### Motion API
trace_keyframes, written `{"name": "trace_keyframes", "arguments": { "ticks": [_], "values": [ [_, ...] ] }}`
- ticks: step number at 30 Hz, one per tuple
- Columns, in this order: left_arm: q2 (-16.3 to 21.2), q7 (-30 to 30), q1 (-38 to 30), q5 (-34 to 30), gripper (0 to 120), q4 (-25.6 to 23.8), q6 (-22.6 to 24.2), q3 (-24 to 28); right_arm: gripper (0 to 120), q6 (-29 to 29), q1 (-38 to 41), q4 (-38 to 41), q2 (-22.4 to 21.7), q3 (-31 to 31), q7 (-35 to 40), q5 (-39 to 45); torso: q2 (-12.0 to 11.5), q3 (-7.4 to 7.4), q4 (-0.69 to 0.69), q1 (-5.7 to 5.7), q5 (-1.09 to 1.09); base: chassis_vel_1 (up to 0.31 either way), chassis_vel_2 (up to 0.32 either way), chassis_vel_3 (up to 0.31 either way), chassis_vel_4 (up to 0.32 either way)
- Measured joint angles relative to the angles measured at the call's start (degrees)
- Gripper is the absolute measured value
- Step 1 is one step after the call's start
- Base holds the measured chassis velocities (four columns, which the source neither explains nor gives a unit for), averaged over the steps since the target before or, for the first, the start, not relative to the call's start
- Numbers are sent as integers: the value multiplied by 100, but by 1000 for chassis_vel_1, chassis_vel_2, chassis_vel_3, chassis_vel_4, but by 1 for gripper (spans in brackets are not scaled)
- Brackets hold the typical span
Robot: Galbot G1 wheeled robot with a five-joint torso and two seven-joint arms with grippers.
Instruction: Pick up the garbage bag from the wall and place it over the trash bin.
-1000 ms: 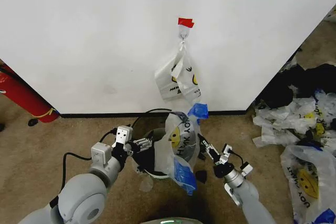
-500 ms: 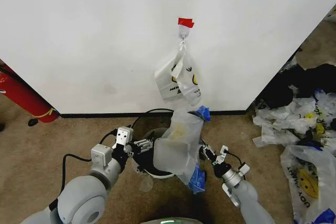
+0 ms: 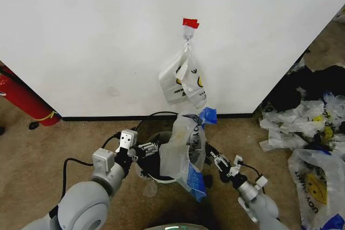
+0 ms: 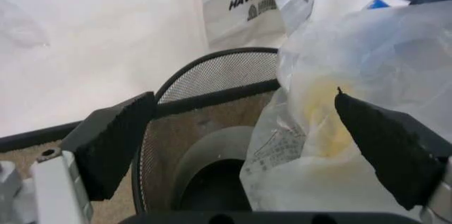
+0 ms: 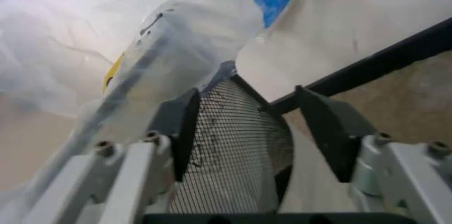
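The garbage bag [image 3: 183, 145], thin clear plastic with blue handles and a smiley print, is draped upright over the right side of the dark mesh trash bin [image 3: 153, 166] at the foot of the white wall [image 3: 97, 36]. One blue handle [image 3: 207, 115] sticks up against the baseboard. My left gripper [image 3: 149, 148] is open at the bin's left rim, its pads [image 4: 116, 139] spread around the rim [image 4: 211, 70] and the bag [image 4: 353, 65]. My right gripper [image 3: 220, 161] is open just right of the bag, apart from it, facing the bin mesh [image 5: 233, 150] and the bag [image 5: 183, 38].
A whiter smiley bag [image 3: 183, 79] hangs from a hook under red tape [image 3: 190, 23]. A red fire extinguisher [image 3: 24, 100] leans at the left. A heap of bags [image 3: 312, 127] covers the floor at the right. A black cable [image 3: 156, 114] runs behind the bin.
My right gripper has drawn back to the right, away from the bag. The bag sagged, then settled upright on the bin with its blue handle raised. The left gripper held still.
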Motion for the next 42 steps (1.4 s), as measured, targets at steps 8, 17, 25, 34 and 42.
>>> {"name": "trace_keyframes", "arguments": {
  "ticks": [8,17,25,34,42],
  "values": [
    [29,4,-44,-21,100,-169,0,-19,84,146,-742,1527,-286,327,1225,-823,0,0,-1,0,0,0,0,0,0],
    [28,25,-47,-22,100,-204,4,16,100,410,-1083,4001,-576,-745,5100,-1749,0,0,1,0,-1,0,0,0,0],
    [57,41,-30,-22,100,-205,29,30,100,-634,-1002,4843,-552,-1607,6587,-2091,0,0,1,0,-1,0,0,0,0],
    [79,44,-36,-23,100,-122,99,78,88,-2096,-688,5259,-555,-1963,8180,-1767,0,0,0,0,-2,0,0,0,0],
    [37,44,-46,-16,100,-67,145,114,100,-3524,294,5162,-598,-2214,9215,-243,0,0,1,0,-1,0,0,0,0]
  ]
}}
